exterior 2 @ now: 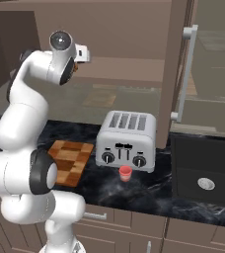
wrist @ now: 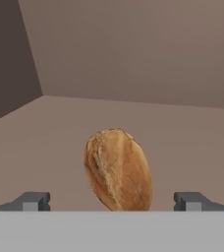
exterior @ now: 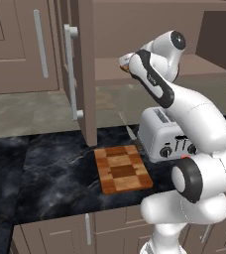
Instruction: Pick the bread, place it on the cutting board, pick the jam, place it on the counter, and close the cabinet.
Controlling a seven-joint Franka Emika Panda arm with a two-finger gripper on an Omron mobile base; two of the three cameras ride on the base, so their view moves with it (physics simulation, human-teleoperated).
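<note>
While the bread (wrist: pixel 117 170) sits on the cabinet (exterior: pixel 85 69) shelf between our hand's (wrist: pixel 112 202) spread, empty fingers, we judge the first pick not yet made. Beside the toaster (exterior 2: pixel 127 140), the cutting board (exterior 2: pixel 69 160) lies bare and the jam (exterior 2: pixel 126 172) already stands on the black surface (exterior: pixel 50 173). Cabinet door open; our hand is visible in both base views.

I see a silver toaster (exterior 2: pixel 127 139) on the black marble counter (exterior 2: pixel 183 195), checkered cutting board (exterior 2: pixel 69 160) left of it, pinkish jam jar (exterior 2: pixel 126 173) just before it, open cabinet door (exterior 2: pixel 176 64) above its right.
</note>
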